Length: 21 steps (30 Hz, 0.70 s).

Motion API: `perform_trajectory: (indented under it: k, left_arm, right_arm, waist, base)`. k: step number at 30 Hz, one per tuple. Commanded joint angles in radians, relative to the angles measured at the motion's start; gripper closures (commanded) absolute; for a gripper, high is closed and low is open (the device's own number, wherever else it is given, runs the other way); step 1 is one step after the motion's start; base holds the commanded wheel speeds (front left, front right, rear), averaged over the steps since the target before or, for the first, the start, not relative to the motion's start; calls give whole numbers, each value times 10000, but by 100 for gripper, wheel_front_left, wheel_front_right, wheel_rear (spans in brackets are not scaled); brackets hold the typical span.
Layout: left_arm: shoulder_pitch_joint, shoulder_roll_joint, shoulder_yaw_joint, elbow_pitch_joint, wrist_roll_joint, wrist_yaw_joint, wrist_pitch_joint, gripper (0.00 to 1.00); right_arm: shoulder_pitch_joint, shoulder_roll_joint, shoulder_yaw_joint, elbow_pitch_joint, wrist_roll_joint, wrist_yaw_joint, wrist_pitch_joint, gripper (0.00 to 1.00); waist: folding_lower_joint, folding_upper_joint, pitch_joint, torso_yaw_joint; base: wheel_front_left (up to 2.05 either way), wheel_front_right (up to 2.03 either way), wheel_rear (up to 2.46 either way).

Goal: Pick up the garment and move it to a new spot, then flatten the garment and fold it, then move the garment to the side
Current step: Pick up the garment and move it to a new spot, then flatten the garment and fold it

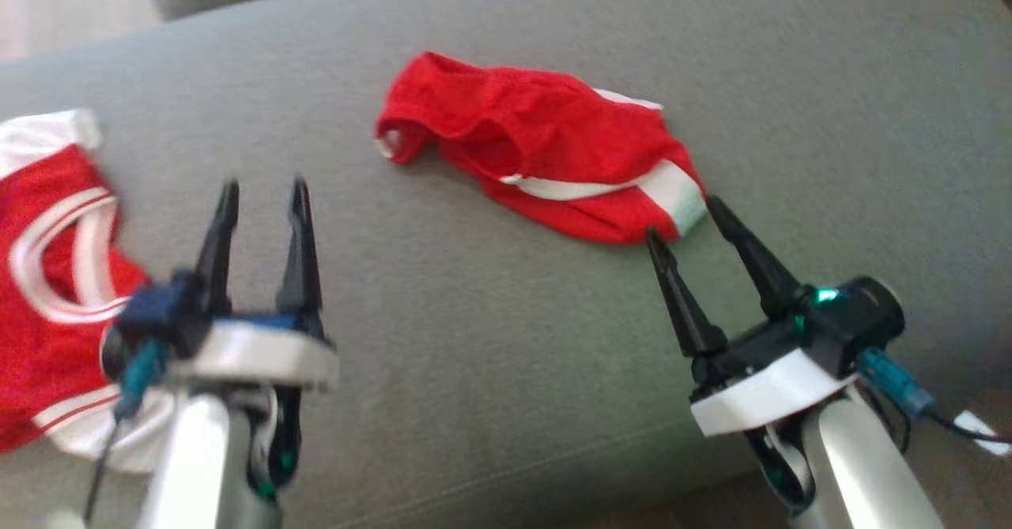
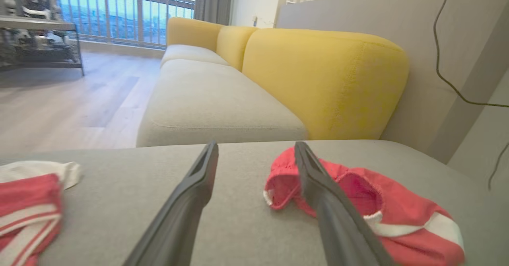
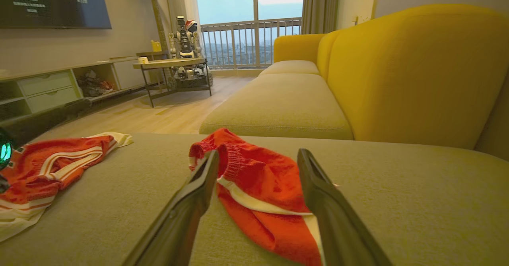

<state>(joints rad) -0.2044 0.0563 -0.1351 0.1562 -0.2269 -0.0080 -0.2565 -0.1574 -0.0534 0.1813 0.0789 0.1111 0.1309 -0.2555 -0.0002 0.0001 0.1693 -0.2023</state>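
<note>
Right gripper (image 1: 681,217): fingers apart, nothing clamped. Its tips sit at the near edge of the shorts (image 1: 538,149), either side of the white band at the hem; whether they touch the cloth cannot be told. In the right wrist view the shorts lie between the two fingers and run on beyond them. Left gripper (image 1: 264,183): fingers apart, empty, above bare cushion (image 1: 474,339); it is blurred in the head view. Shorts: red with white trim, crumpled, lying on the grey cushion right of centre, waistband opening toward the left. Jersey (image 1: 55,276): red with white stripes and collar, spread at the cushion's left edge, well apart from the shorts, partly behind the left wrist. Beyond the cushion in the left wrist view: sofa (image 2: 318,79) with yellow back, wood floor, balcony railing.
</note>
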Motion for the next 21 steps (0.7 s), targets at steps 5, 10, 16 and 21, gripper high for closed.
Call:
perform_trajectory:
  k: [5, 10, 16, 21]
  left_arm:
    - [1355, -19, 188, -1798, 776, 517, -51, 0]
    - [2710, -51, 125, -2590, 989, 1176, -52, 0]
    - [3672, -57, 260, -2982, 866, 1608, -52, 0]
    - [4159, -59, 217, -3068, 764, 1086, -52, 0]
  right_arm:
    - [352, 32, -153, -104, -239, -2, -63, 0]
    - [815, 32, -667, -109, -420, -2, -63, 0]
    - [1558, 32, -1368, -277, -433, -2, -63, 0]
    - [1878, 32, -1382, -192, -478, -2, -63, 0]
  waist:
    - [2, -1, -972, 1460]
    - [2, -1, -1361, 1902]
    - [2, -1, -1747, 2051]
    - [2, -1, -1917, 1971]
  base:
    - [0, 0, 0]
    - [0, 0, 0]
    - [0, 0, 0]
    - [0, 0, 0]
